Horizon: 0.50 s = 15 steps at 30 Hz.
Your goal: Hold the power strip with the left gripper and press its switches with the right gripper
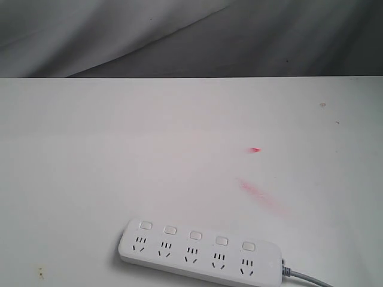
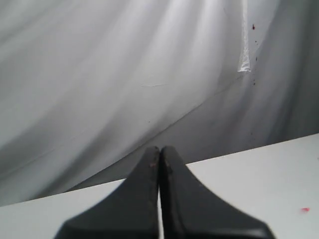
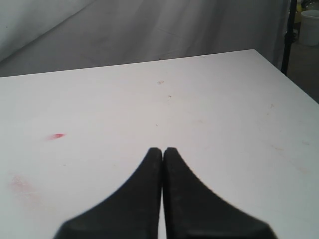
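Nearest in the exterior view, the power strip was seen flat at the near edge of the table, switches on its far side, no arm beside it. From the left wrist, the left gripper was shown clenched on nothing; from the right wrist, the right gripper likewise. Pressed unheld, the strip would likely be pushed askew; jaws not opened first could not clamp it.
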{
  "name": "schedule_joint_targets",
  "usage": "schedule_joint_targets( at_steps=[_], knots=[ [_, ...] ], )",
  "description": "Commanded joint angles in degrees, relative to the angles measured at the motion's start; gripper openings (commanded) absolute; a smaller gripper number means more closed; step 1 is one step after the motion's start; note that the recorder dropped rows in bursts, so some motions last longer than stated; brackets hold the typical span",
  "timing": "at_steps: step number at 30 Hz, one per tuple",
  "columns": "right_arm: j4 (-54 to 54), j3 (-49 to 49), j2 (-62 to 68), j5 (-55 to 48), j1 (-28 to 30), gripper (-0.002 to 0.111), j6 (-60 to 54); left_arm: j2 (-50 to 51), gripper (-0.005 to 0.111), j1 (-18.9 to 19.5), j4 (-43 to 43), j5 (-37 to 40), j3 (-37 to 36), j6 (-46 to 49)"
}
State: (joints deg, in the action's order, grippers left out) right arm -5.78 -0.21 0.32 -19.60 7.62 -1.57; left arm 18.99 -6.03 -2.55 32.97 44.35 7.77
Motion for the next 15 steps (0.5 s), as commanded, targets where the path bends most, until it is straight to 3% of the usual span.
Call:
schedule_joint_targets(
  at_steps=[1,7,15],
  knots=[
    [0.3,0.2,-0.3,0.1,0.4,0.000,0.0,-2.6,0.001,-0.2,-0.2,-3.4,-4.7,-3.5],
    [0.3,0.2,-0.3,0.1,0.4,0.000,0.1,-5.8,0.001,-0.2,0.2,-6.7,-12.7,-9.1],
    [0.3,0.2,-0.3,0.1,0.4,0.000,0.1,-9.3,0.001,-0.2,2.0,-7.7,-22.9,-9.4]
  ],
)
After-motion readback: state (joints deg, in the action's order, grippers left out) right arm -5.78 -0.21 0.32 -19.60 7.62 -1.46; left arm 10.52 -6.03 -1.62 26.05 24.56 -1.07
